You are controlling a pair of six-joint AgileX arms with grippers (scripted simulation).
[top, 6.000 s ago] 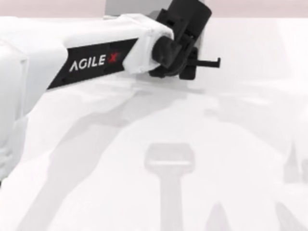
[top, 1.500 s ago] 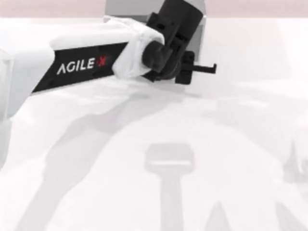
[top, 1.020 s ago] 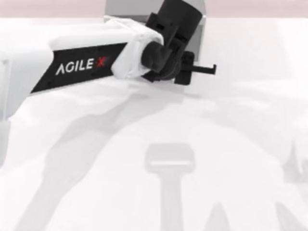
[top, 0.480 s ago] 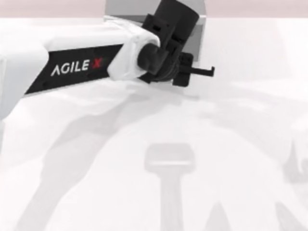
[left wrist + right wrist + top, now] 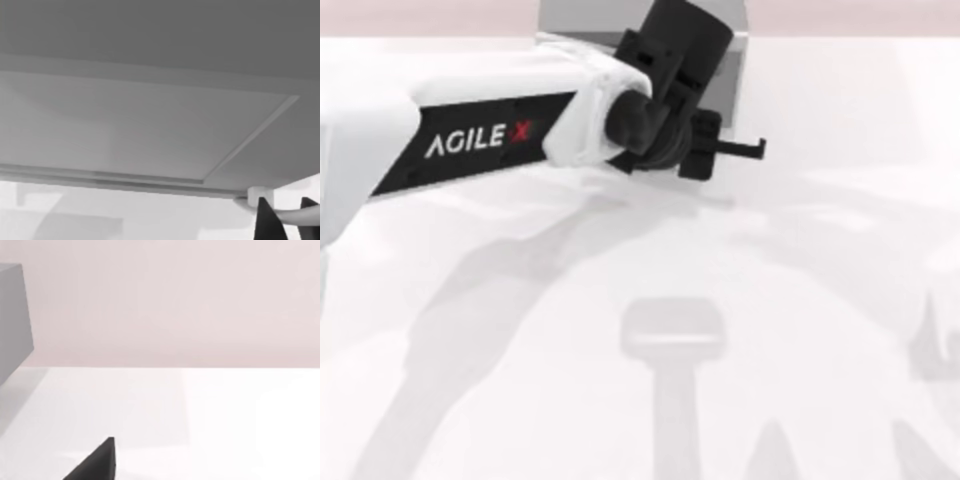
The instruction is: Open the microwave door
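1. Since six seconds ago the left arm has drawn back toward the top view's left and the gripper has shifted a little nearer the microwave; in the last half second almost nothing has changed.
2. The microwave door fills the left wrist view as a wide grey panel with a framed window, seen close and at a steep slant. A pale handle end shows at its corner.
3. The microwave stands at the far edge of the table, about midway across the top view, mostly hidden behind the wrist.
4. The left gripper sits just in front of the microwave, at its right-hand front corner, with one thin black finger pointing to the top view's right.
5. In the left wrist view two dark fingertips stand apart on either side of the handle end; whether they press on it I cannot tell.
6. The white table in front of the microwave carries only grey shadows.
7. The right arm is outside the top view. Its wrist view shows the microwave's side off at one edge, and a dark finger; its fingers' state I cannot tell.
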